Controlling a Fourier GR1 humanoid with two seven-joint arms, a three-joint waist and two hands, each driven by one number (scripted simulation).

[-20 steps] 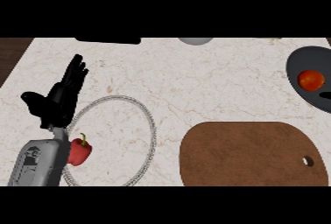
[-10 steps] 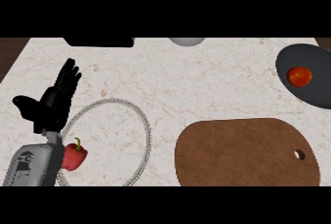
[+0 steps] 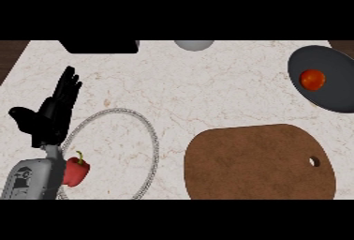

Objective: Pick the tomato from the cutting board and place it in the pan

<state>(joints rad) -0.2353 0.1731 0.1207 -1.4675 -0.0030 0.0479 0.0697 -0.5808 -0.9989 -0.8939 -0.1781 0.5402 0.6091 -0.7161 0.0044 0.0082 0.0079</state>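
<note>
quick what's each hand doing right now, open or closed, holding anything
Left hand: open, fingers straight, holding nothing, resting at the view's left.
Right hand: not in view, so it cannot be told.

— What is lying under everything here?

— A pale marble counter top is filling almost the whole view, cream-white with thin reddish-brown veins running across it.

— Is anything showing beyond it?

— Dark brown wood is showing at the upper left corner, past the counter's slanting edge, and a small wedge of the same brown is peeking in at the upper right.

— And along the far edge?

— A black block is sitting at the upper left, and a grey rounded shape is poking in just right of it; what either is, I cannot tell.

— How is the light falling?

— Evenly; it is casting only soft shadows.
</note>
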